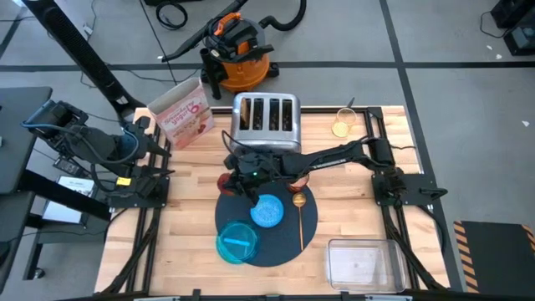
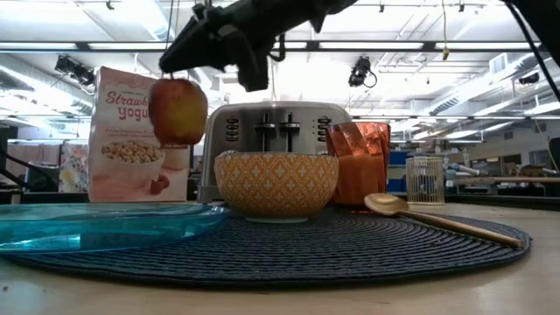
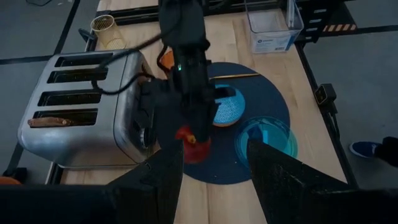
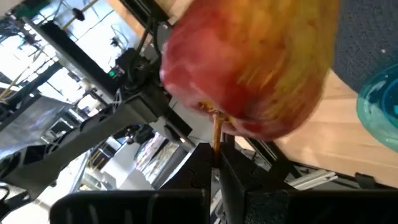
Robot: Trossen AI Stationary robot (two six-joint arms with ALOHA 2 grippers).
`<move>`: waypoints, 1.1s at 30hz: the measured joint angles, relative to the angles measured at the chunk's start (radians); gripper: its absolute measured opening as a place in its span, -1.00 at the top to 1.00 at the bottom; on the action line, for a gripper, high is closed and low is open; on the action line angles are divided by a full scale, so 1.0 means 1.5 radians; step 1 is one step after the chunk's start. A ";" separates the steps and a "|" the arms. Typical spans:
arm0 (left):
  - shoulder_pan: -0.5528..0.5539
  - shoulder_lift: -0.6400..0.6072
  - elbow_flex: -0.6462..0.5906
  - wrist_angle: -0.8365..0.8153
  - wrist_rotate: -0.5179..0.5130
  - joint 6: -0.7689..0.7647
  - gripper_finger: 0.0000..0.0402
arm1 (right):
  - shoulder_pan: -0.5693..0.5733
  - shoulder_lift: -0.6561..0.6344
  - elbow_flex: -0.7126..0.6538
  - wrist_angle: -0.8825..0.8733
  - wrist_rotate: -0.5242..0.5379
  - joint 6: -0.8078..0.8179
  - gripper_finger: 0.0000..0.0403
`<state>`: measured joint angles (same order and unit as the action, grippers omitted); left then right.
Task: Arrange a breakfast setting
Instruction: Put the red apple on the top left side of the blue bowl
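The left gripper is waiting above the left edge of the surface, its jaws standing open on nothing. The cereal box is standing at the back left corner, beside the toaster at the middle of the back edge. The right gripper is reaching across from the right edge, its jaws closed on the red apple and holding it in the air, clear of the surface, above the left rim of the mat just in front of the toaster. On the mat the blue plate is lying toward the front edge, the small bowl is sitting at the centre, the copper cup is standing behind it, and the gold spoon is lying along the mat's right side. A clear container is sitting at the front right corner.
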<state>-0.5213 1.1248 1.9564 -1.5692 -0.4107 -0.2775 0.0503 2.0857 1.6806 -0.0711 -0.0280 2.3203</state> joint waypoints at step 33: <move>0.000 0.000 0.000 0.011 -0.011 0.008 0.09 | -0.027 0.027 0.004 -0.184 -0.082 0.009 0.92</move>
<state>-0.5209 1.1252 1.9564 -1.5520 -0.4267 -0.2653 0.0093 2.1262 1.6867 -0.3466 -0.1503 2.3341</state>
